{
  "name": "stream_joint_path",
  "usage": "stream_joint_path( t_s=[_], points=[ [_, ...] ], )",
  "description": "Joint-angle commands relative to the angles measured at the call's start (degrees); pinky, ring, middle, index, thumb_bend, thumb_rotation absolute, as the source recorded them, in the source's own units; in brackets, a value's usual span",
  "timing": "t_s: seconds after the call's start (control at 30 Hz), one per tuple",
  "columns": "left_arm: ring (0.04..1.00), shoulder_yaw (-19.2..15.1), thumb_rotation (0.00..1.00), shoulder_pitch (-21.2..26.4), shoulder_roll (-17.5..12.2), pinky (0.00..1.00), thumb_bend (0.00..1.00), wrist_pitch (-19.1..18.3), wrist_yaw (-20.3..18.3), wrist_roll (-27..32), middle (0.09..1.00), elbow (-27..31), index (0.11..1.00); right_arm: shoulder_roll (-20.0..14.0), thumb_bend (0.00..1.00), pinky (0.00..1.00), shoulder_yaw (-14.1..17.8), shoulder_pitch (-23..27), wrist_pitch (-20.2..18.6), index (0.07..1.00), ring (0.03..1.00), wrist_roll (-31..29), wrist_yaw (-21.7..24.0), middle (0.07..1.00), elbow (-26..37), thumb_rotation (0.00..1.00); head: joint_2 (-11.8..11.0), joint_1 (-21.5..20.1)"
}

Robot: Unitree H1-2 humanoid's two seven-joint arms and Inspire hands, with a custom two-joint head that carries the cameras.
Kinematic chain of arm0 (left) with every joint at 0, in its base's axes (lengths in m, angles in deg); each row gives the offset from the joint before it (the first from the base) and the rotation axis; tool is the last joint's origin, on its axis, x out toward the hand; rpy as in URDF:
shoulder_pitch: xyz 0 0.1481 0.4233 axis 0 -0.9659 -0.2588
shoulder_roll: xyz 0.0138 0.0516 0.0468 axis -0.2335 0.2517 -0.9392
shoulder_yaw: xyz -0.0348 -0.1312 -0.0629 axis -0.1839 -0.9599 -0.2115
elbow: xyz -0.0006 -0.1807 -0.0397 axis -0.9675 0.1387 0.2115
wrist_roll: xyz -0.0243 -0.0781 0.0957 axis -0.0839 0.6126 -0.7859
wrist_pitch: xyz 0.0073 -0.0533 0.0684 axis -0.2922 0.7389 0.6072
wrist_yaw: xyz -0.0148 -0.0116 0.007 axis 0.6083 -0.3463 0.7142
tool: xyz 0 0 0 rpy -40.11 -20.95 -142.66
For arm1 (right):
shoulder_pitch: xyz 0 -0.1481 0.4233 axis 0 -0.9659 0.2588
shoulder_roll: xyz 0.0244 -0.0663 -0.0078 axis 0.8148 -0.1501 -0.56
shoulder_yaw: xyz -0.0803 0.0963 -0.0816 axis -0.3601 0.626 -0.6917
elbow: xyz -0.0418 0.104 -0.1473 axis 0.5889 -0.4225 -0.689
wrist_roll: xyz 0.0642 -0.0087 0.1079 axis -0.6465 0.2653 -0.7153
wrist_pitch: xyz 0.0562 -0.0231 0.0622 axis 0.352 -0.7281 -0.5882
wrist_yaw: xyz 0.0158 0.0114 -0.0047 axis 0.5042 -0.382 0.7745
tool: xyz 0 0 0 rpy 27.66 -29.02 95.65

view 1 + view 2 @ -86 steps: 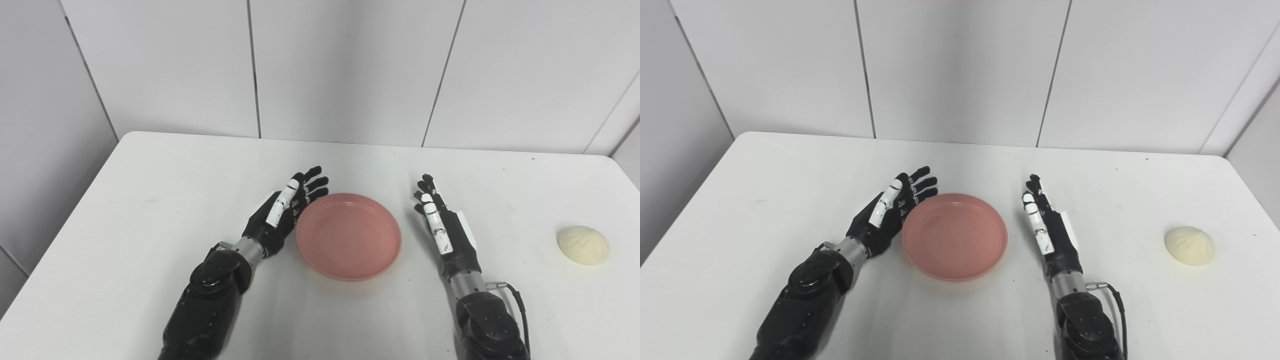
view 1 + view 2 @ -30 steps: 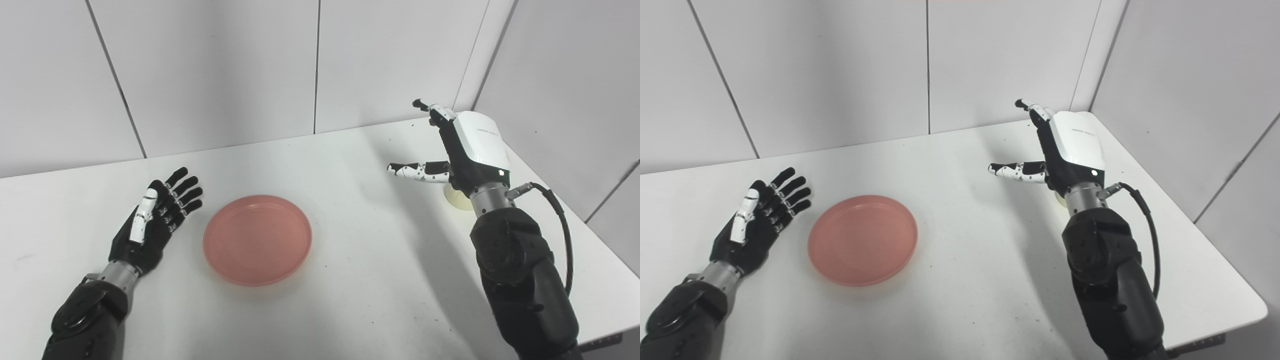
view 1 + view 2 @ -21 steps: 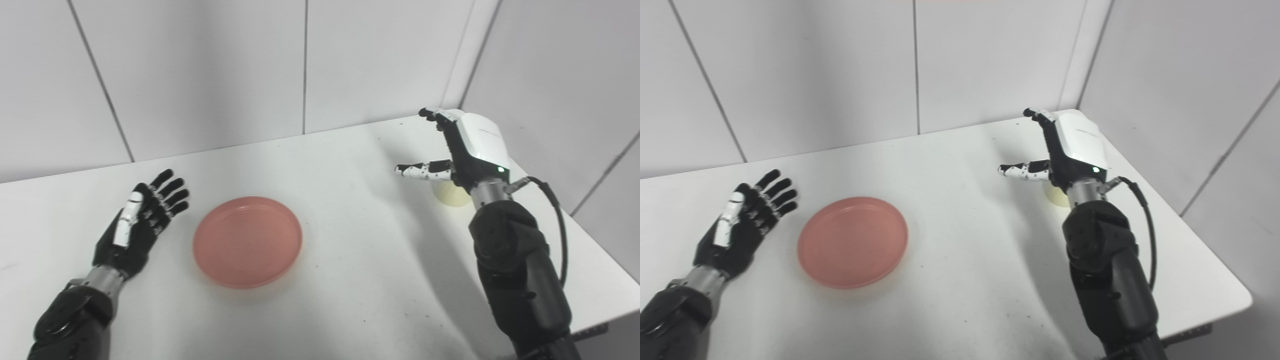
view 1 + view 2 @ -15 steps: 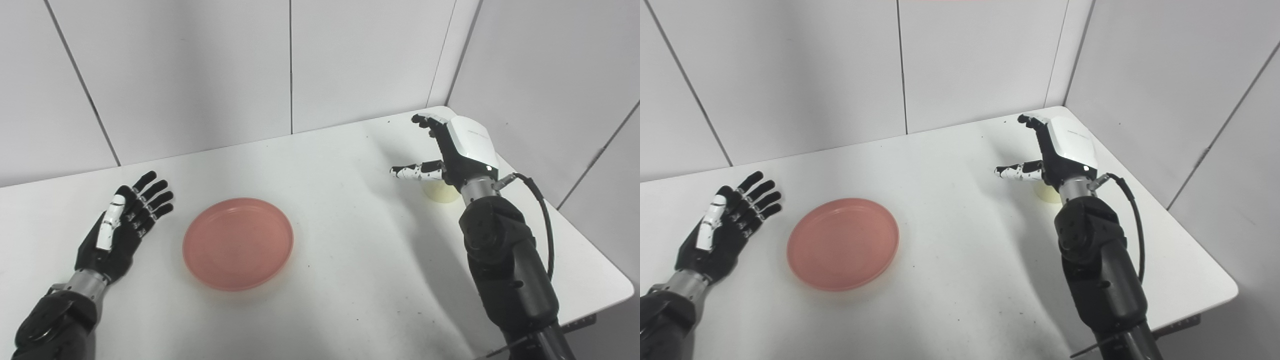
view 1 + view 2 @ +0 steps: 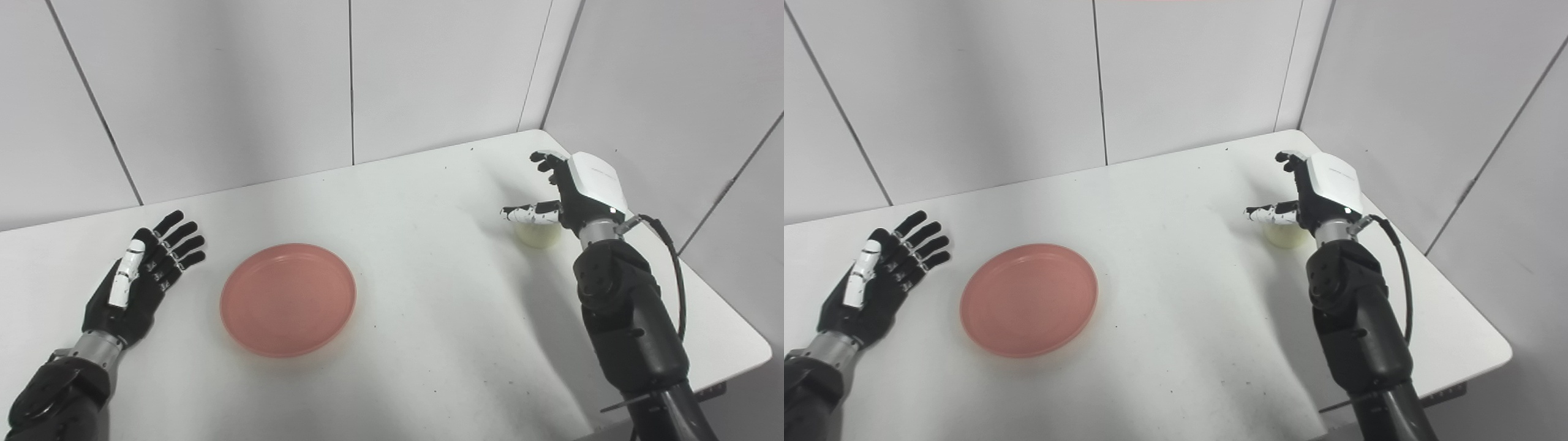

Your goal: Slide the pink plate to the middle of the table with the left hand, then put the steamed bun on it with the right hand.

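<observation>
The pink plate point(image 5: 288, 298) lies flat on the white table point(image 5: 416, 318), left of centre in view. My left hand point(image 5: 142, 277) rests open to the left of the plate, a gap away from its rim, holding nothing. The pale steamed bun point(image 5: 538, 234) sits on the table near the far right corner. My right hand point(image 5: 572, 190) hovers just over the bun with fingers spread and the thumb reaching out to the left; most of the bun is hidden beneath it. It also shows in the right eye view point(image 5: 1323, 187) over the bun point(image 5: 1285, 236).
White wall panels stand behind the table and along its right side, close to the right hand. The table's right edge and front right corner point(image 5: 762, 349) lie near my right forearm point(image 5: 631, 324).
The camera has turned right. My right hand has moved over the bun and its fingers have curled somewhat. My left hand has drawn back from the plate, which stays put.
</observation>
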Motion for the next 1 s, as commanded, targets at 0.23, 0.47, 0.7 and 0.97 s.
stream_joint_path(
  t_s=[0.23,0.47,0.7,0.97],
  points=[
    [0.849,0.36,0.86,-6.53,-0.86,0.83,0.58,-3.98,0.99,-2.29,0.873,-6.04,0.866,-1.46,0.84,0.62,3.04,1.87,-0.18,0.789,0.761,1.59,0.02,0.823,-1.1,0.39,0.2,-0.42],
    [0.849,0.58,0.87,-6.85,-1.14,0.84,0.58,-3.69,0.79,-2.58,0.872,-5.42,0.866,-1.55,0.84,0.63,3.1,2.03,-0.17,0.786,0.768,1.62,0.41,0.823,-2.48,0.41,0.66,-0.94],
    [0.84,0.5,0.85,-6.96,-1.31,0.83,0.59,-4.15,0.68,-2.43,0.861,-5.01,0.859,-1.53,0.84,0.64,0.71,2.52,-0.09,0.769,0.778,-0.12,-1.66,0.821,-4.71,0.35,1.08,-1.11],
    [0.846,0.61,0.87,-7.52,-1.37,0.84,0.58,-4.98,0.82,-2.34,0.871,-3.25,0.869,-1.22,0.83,0.63,-0.98,3.36,-0.15,0.769,0.772,-1.02,-1.41,0.823,-6.93,0.33,1.31,-1.16]
  ],
)
